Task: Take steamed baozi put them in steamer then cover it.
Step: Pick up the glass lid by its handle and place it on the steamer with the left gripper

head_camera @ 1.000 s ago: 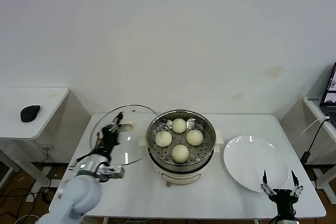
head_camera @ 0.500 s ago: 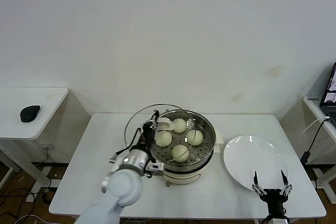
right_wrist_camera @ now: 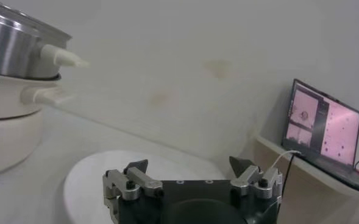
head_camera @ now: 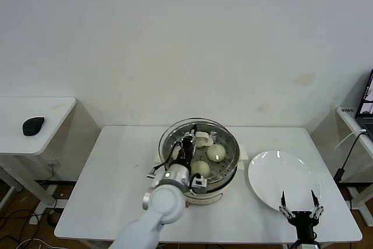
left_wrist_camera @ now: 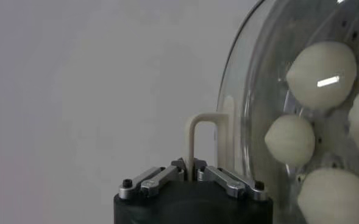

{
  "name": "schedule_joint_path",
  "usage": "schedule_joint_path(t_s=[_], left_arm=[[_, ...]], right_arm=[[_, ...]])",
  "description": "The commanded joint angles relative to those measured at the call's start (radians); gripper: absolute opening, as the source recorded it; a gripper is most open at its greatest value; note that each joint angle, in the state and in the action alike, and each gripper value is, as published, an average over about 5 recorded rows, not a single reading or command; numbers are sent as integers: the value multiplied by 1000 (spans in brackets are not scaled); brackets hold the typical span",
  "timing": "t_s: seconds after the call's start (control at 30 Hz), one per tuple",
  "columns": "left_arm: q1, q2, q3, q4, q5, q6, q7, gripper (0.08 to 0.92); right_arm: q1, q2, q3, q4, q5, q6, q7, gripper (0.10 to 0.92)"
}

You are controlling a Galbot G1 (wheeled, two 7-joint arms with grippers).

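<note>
Four buns [head_camera: 215, 153] already sit in the steamer [head_camera: 200, 161] at frame centre. Nearest, lower right, the right gripper [head_camera: 299, 211] waits spread beside the plate [head_camera: 280, 179]. The left gripper [head_camera: 187, 146] pinches the lid [left_wrist_camera: 252, 91] handle, poised above the pot; lowering remains.

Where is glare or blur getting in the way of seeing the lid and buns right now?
Head view: the left gripper and arm hide part of the baozi; the cover barely shows. Left wrist view: a bright glint sits on one baozi, seen softly through the cover; its handle looks sharp. Right wrist view: steamer edge-cropped.
</note>
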Motion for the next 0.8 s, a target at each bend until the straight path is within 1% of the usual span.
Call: schedule_joint_path(t_s=[0.03,0.63,0.73,0.8], left_arm=[[-18,-70,21,97,48,1,8,145],[0,-84,13,96,68,-15,-4,145],[10,-81,10,67,70,-15,-4,172],[23,-77,10,37,70,-14,-5,219]], right_arm=[[2,1,-1,-8,-5,3,1,823],[8,1,-10,-21,-6,4,1,823],[7,2,-10,-20,-7,3,1,823],[6,2,-10,-21,-7,3,1,823]])
